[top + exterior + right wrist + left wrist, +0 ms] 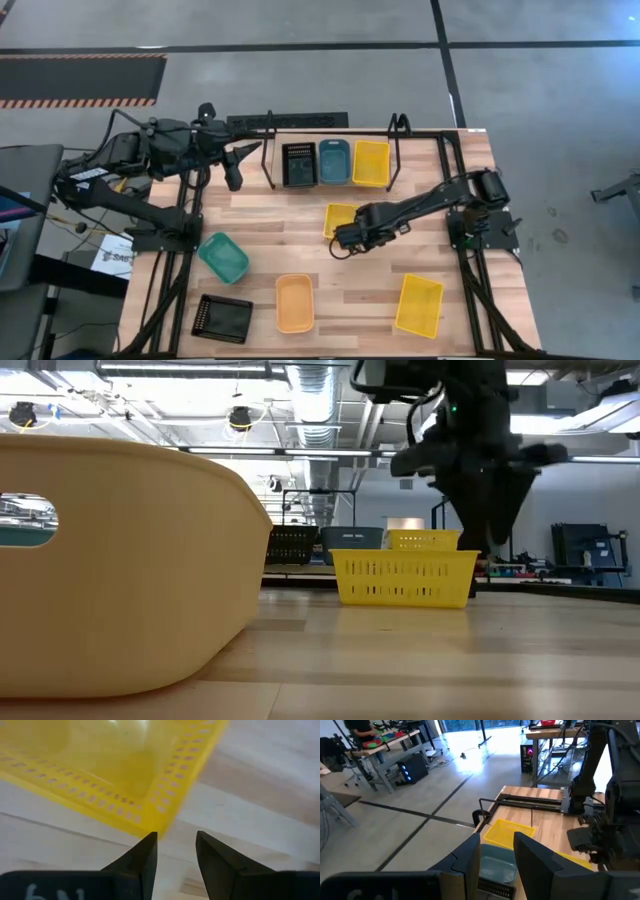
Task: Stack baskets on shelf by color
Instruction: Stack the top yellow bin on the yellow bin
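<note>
The right gripper (345, 238) hovers with fingers parted and empty at the corner of the yellow basket (338, 218) sitting mid-table just before the shelf (330, 150), likely lining up a rim grab, while the left gripper (232, 180) waits apart, empty.

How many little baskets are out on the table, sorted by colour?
Yellow: 3
Black: 2
Orange: 1
Teal-green: 1
Blue-grey: 1
Total: 8
</note>
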### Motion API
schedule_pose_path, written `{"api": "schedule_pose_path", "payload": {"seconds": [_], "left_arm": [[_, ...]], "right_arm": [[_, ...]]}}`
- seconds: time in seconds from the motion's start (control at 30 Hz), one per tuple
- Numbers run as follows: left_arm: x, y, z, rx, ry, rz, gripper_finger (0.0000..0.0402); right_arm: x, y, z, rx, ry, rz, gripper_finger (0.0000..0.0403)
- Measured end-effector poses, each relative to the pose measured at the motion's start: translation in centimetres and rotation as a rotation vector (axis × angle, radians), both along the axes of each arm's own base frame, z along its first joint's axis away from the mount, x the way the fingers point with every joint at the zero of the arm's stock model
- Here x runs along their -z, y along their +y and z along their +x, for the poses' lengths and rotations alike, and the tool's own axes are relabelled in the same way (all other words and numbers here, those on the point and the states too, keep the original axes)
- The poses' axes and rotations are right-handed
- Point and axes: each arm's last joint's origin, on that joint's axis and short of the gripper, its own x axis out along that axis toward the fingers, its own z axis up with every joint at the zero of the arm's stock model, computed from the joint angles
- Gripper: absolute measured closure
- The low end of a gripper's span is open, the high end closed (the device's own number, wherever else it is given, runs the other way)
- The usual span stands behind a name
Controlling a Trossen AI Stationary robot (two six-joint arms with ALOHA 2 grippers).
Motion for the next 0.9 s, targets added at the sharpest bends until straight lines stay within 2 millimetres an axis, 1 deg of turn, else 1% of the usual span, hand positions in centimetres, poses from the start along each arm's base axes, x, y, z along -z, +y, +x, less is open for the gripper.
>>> {"api": "schedule_pose_path", "payload": {"seconds": [0.07,0.13,0.27,0.4,0.5,0.6,0.7,0.83,0.9], "left_arm": [[0.0,0.0,0.0,0.0,0.001,0.001,0.0294],[0.0,0.0,0.0,0.001,0.003,0.004,0.0294],[0.0,0.0,0.0,0.0,0.006,0.004,0.0294],[0.0,0.0,0.0,0.0,0.007,0.004,0.0294],[0.0,0.0,0.0,0.0,0.007,0.004,0.0294],[0.0,0.0,0.0,0.001,0.009,0.008,0.0294],[0.0,0.0,0.0,0.004,0.014,0.019,0.0294],[0.0,0.0,0.0,0.007,0.019,0.026,0.0294],[0.0,0.0,0.0,0.01,0.024,0.035,0.0294]], "right_arm": [[0.6,0.0,0.3,0.021,-0.071,0.011,0.0245],[0.6,-0.1,0.6,0.03,-0.13,0.017,0.0245],[0.1,-0.6,0.4,0.043,-0.14,-0.007,0.0245],[-1.4,-1.1,0.0,0.055,-0.201,-0.046,0.0245],[-2.5,-1.5,-0.3,0.122,-0.267,-0.123,0.0245],[-2.9,-1.7,-0.3,0.207,-0.311,-0.177,0.0245],[-2.4,-1.7,0.0,0.27,-0.322,-0.183,0.0245],[-0.6,-1.2,1.1,0.292,-0.327,-0.176,0.0245],[0.1,-0.9,1.3,0.303,-0.311,-0.17,0.0245]]}}
